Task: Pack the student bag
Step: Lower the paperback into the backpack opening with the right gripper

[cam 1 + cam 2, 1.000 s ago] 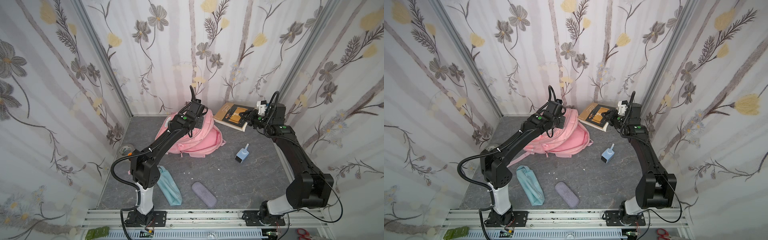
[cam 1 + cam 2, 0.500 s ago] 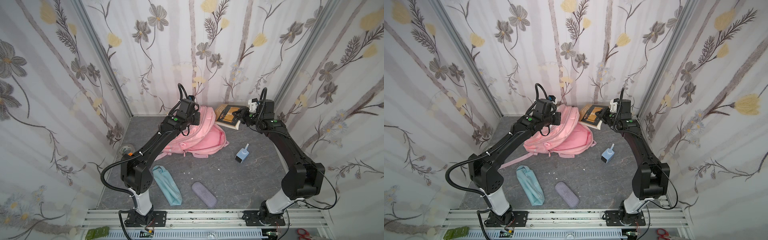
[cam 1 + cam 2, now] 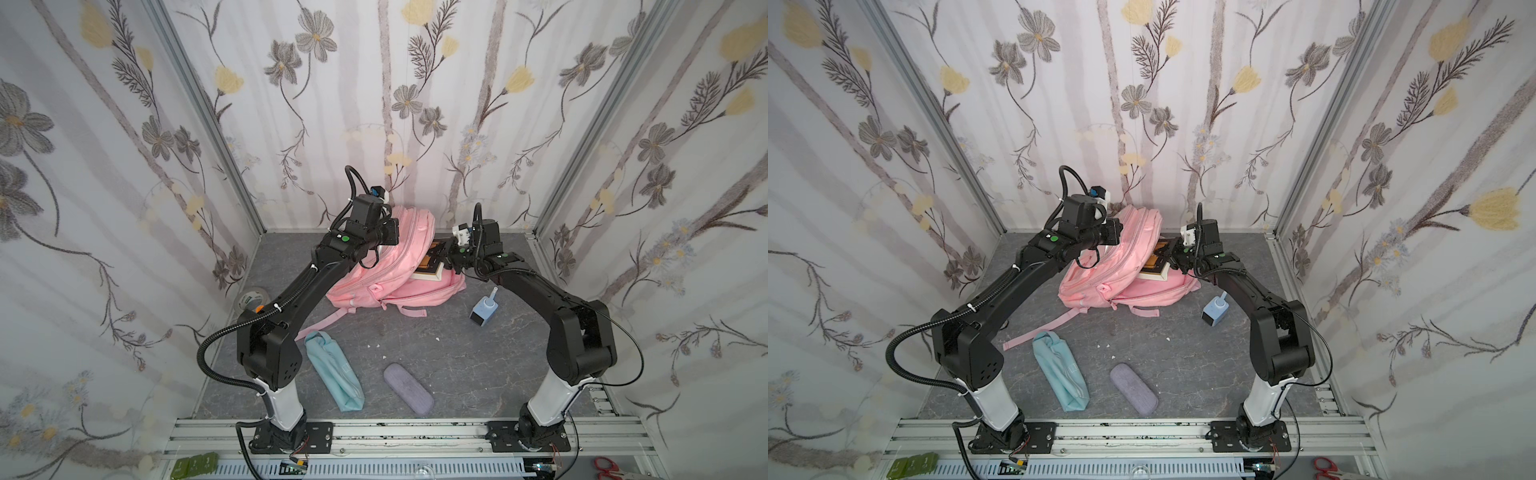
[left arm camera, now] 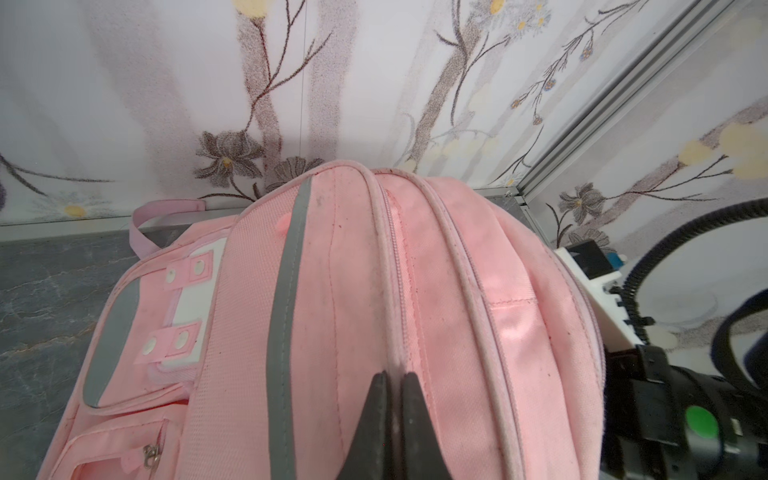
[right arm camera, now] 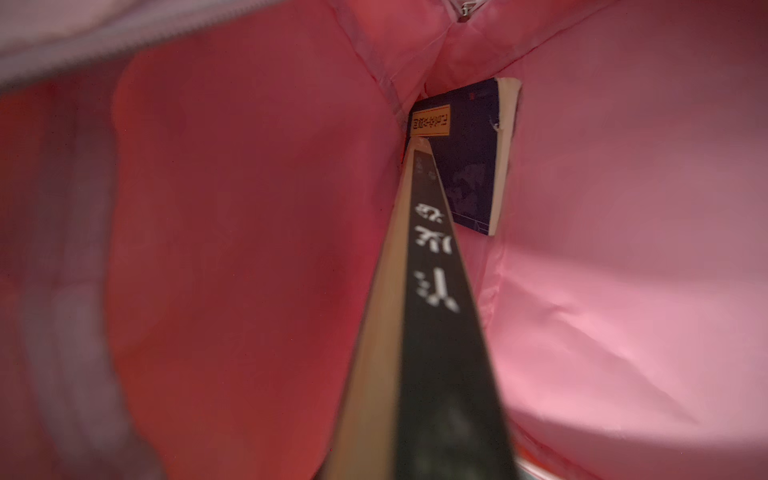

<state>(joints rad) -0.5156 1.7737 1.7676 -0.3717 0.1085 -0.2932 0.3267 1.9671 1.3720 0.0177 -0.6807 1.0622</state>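
L hand [image 4: 394,375] high, clenched on student bag [image 3: 415,232] top flap; R hand [image 3: 449,257] level at bag mouth, gripping book [image 3: 430,266]

Left end effector [image 4: 392,379] and right end effector [image 3: 445,259] clamp shut, facing inward.

Pink student bag [image 3: 365,284], light-teal pouch [image 3: 332,372]

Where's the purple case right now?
In both top views the purple case lies at front centre, just right of the teal pouch, not touching it.
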